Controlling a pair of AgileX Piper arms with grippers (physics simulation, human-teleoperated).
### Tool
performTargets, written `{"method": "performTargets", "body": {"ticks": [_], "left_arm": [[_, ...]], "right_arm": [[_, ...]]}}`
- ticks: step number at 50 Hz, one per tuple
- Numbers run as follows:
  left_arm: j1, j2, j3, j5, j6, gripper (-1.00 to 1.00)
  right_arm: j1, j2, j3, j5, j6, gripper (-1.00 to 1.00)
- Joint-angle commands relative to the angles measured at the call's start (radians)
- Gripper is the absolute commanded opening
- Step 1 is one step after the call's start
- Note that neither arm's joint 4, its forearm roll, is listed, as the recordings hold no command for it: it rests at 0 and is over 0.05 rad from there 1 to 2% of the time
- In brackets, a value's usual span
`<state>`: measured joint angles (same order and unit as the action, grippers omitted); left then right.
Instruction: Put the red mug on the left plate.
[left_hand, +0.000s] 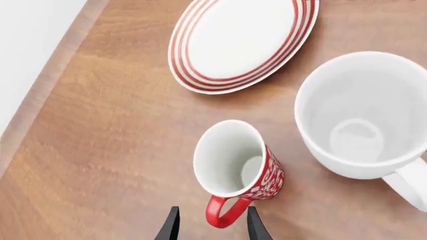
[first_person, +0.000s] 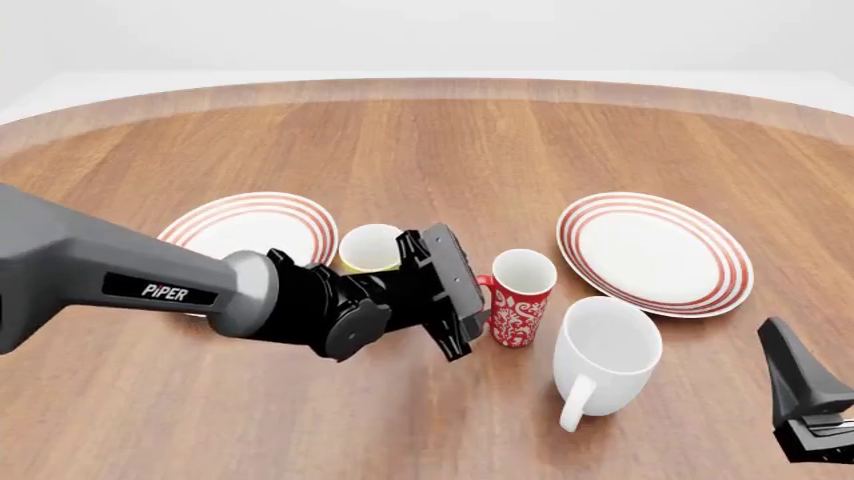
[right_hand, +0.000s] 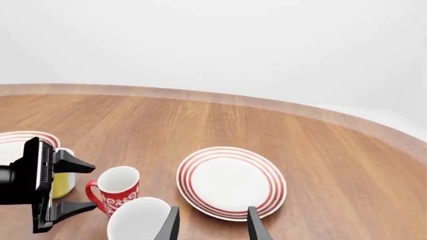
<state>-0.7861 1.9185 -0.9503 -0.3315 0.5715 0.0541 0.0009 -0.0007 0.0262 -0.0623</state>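
My left claw (left_hand: 212, 225), fingers spread, straddles the handle of the red mug (first_person: 521, 296), upright on the bench (first_person: 441, 150) between the yellow mug (first_person: 370, 247) and white mug (first_person: 606, 350). The left plate (first_person: 254, 224) lies beyond.

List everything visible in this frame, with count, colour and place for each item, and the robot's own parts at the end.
red mug: one, red with white floral pattern, upright mid-table, handle toward the left arm.
yellow mug: one, yellow, white inside, partly hidden behind the left arm.
white mug: one, plain white, nearer the camera than the red mug and to its right.
left plate: one, white with red rings, left side of the table.
right plate: one, same pattern, right side.
table: one, brown wood.
left gripper: one, black, jaws open either side of the red mug's handle.
right gripper: one, black, jaws open, front right corner.
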Motion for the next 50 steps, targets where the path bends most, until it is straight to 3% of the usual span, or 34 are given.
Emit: {"method": "performTargets", "body": {"ticks": [1,5,6,26,50], "left_arm": [[-0.003,-0.002,-0.009,0.012,-0.001,1.00],[-0.003,-0.008,-0.009,0.017,-0.011,1.00],[-0.009,-0.009,-0.005,0.017,-0.012,-1.00],[-0.006,-0.019,-0.023,0.036,-0.025,-1.00],[-0.003,-0.066,-0.031,0.063,-0.152,-1.00]], "right_arm": [[0.001,-0.001,0.000,0.001,-0.001,1.00],[0.001,-0.001,0.001,-0.001,-0.001,1.00],[0.002,-0.001,0.001,-0.002,-0.002,1.00],[0.003,-0.001,0.001,-0.002,-0.005,1.00],[0.002,-0.001,0.000,0.002,-0.006,1.00]]}}
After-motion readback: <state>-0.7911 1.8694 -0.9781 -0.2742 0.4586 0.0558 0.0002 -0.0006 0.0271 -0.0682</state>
